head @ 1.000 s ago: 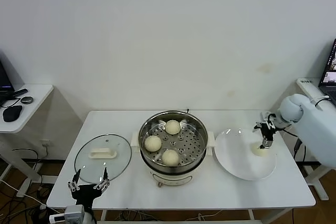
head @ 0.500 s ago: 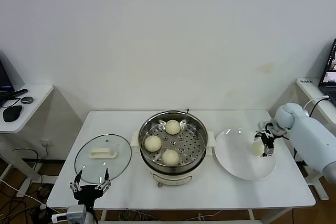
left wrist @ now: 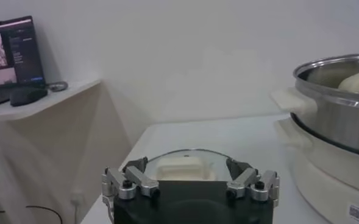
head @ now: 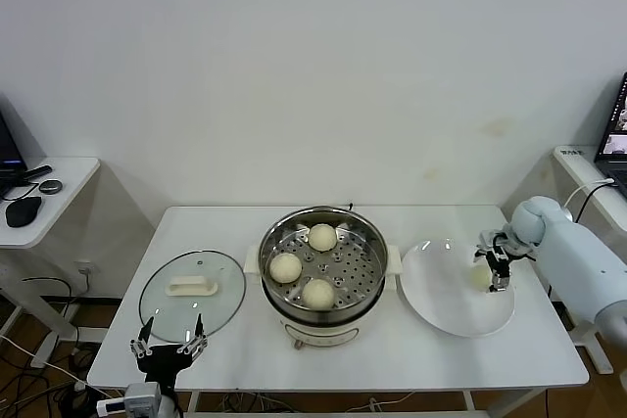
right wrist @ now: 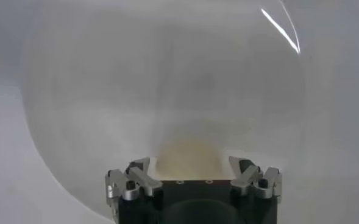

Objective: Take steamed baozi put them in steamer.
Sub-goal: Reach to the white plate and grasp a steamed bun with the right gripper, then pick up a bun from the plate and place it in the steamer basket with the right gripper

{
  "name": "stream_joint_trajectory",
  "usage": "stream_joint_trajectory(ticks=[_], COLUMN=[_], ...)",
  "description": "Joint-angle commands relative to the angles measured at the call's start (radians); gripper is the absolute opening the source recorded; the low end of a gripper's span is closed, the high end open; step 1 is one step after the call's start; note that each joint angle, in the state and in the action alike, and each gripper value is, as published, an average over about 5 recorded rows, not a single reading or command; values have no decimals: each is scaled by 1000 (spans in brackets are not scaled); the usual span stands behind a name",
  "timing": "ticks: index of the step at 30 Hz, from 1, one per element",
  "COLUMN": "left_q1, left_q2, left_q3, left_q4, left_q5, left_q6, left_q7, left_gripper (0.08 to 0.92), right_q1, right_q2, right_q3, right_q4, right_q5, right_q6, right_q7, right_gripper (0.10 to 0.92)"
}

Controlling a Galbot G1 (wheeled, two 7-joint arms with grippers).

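The steamer (head: pixel 323 315) stands mid-table with three steamed baozi on its perforated tray: one at the back (head: pixel 322 237), one on the left (head: pixel 285 267), one in front (head: pixel 317 293). A fourth baozi (head: pixel 479 278) lies on the white plate (head: pixel 441 296) to the right. My right gripper (head: pixel 491 274) is down at it, open. In the right wrist view the baozi (right wrist: pixel 188 152) sits between the spread fingers of the right gripper (right wrist: pixel 189 164). My left gripper (head: pixel 171 322) hangs open at the table's front left.
A glass lid (head: pixel 191 291) with a white handle lies left of the steamer, just beyond the left gripper (left wrist: pixel 187 163). The left wrist view shows that lid (left wrist: pixel 185 165) and the steamer's wall (left wrist: pixel 337 115). Side desks flank the table.
My right gripper has come down a little onto the plate, so its fingers now straddle the baozi there. The left arm has barely moved.
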Motion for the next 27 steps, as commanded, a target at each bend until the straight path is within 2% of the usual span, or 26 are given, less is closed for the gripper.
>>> stream_joint_trajectory(ticks=[1, 13, 21, 27], left_q1=[2, 6, 4, 4], left_q2=[0, 0, 0, 0], left_q3=[0, 7, 11, 15], left_q4=[2, -1, 0, -1], left_q5=[2, 6, 7, 11], left_q6=[-1, -1, -2, -4], left_q7=[0, -1, -2, -5], left_gripper=[823, 823, 823, 823], right_q1=[-3, 4, 7, 36], right_q2=[10, 16, 2, -36], right_q3=[7, 8, 3, -46], right_q4=[-19, -37, -26, 32], right_q5=[-23, -17, 20, 157], right_q6=[8, -2, -16, -79], right_q7=[16, 12, -10, -58], right_gripper=[823, 811, 624, 584])
